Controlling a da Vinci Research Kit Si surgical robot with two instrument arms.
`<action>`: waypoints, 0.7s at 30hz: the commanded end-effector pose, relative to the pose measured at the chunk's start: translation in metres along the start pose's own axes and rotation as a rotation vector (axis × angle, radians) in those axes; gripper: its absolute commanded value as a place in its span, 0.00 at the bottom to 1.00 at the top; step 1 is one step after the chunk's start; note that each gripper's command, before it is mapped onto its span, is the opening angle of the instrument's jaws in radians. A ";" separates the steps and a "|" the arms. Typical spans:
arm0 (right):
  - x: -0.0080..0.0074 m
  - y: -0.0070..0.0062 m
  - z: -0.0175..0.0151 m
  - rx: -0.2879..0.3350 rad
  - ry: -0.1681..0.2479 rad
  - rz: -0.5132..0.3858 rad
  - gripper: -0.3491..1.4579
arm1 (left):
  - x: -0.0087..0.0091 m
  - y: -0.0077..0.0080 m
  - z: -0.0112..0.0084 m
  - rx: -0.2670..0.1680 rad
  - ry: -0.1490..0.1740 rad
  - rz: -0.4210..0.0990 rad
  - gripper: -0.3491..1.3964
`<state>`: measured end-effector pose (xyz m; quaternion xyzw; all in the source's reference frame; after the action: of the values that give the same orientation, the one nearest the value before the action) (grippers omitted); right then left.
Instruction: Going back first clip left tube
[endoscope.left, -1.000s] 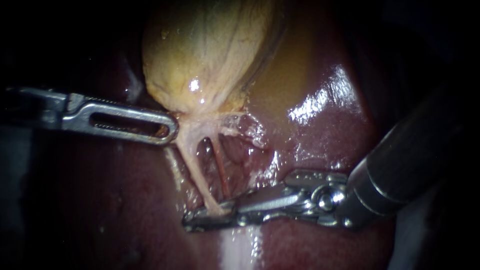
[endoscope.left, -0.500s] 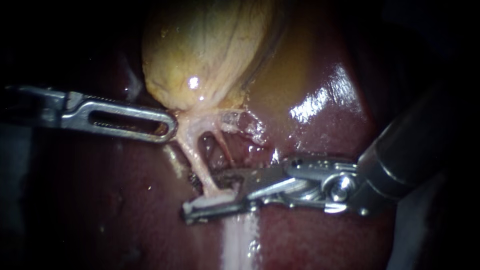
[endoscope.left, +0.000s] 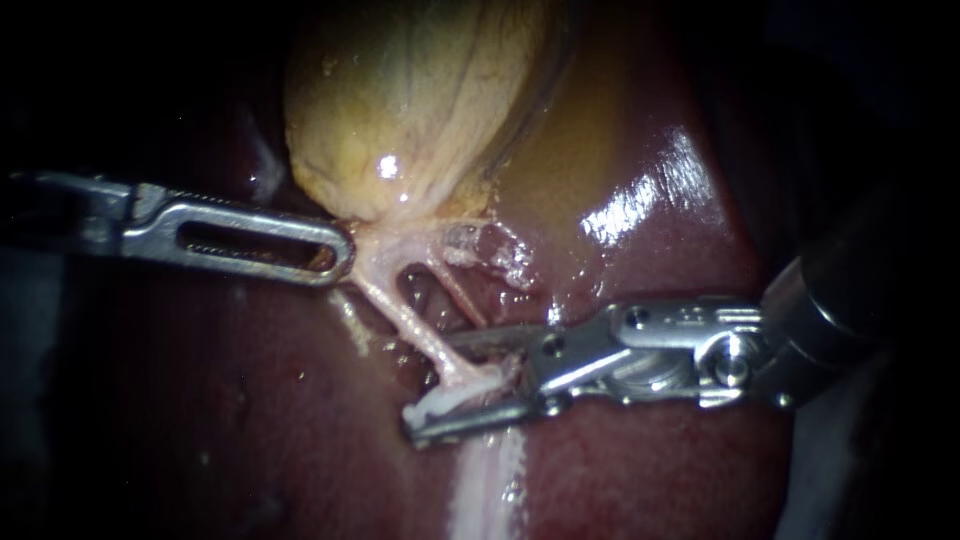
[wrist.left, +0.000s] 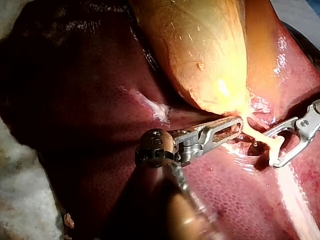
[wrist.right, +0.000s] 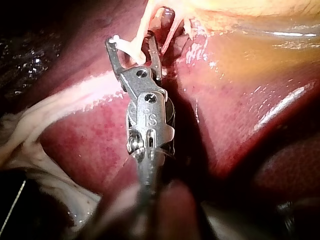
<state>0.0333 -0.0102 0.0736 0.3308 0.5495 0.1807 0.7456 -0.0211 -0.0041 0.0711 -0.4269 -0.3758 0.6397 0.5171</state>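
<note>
- Across most of the endoscope view, the dark red, wet liver (endoscope.left: 650, 210), with the yellowish gallbladder (endoscope.left: 420, 110) on it at the top middle.
- From the gallbladder's narrow lower end, two tubes down and to the right over the liver: the pale, thicker left tube (endoscope.left: 408, 322) and, just beside it, the thinner, reddish right tube (endoscope.left: 462, 297).
- In from the left, the left instrument (endoscope.left: 343, 255), lying level with its slotted jaw uppermost; jaws narrow, pressed together on the pale tissue of the gallbladder's neck, at the very start of the left tube.
- In from the right, the right instrument (endoscope.left: 432, 388), with a dark shaft and a bright metal joint; jaws apart in a narrow V, one above and one below the lower end of the left tube.
- On that lower end, a small white clip (endoscope.left: 440, 403), between the spread jaws and against the lower one; contact with the upper jaw not possible to tell.
- In the right wrist view, the same clip slanting across the gap between the two jaws, the tube leading away from it towards the gallbladder.
- In the left wrist view, the left tube stretched straight between the tips of the two instruments.
- Below the right instrument's jaws, a pale band (endoscope.left: 485, 480) down the surface of the liver.
</note>
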 end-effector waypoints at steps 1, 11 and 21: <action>0.0000 -0.0003 0.0000 0.007 -0.002 0.000 0.47 | 0.0000 0.0000 0.0000 0.000 0.000 0.001 0.00; -0.0001 -0.0004 -0.0005 0.016 -0.003 -0.007 0.47 | -0.0001 -0.0001 0.0000 0.000 0.000 0.001 0.00; 0.0000 -0.0006 -0.0019 0.023 -0.004 -0.023 0.47 | -0.0001 -0.0001 -0.0001 0.000 0.000 0.001 0.00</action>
<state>0.0312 -0.0101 0.0728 0.3332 0.5542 0.1636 0.7450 -0.0211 -0.0042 0.0712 -0.4269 -0.3755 0.6400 0.5168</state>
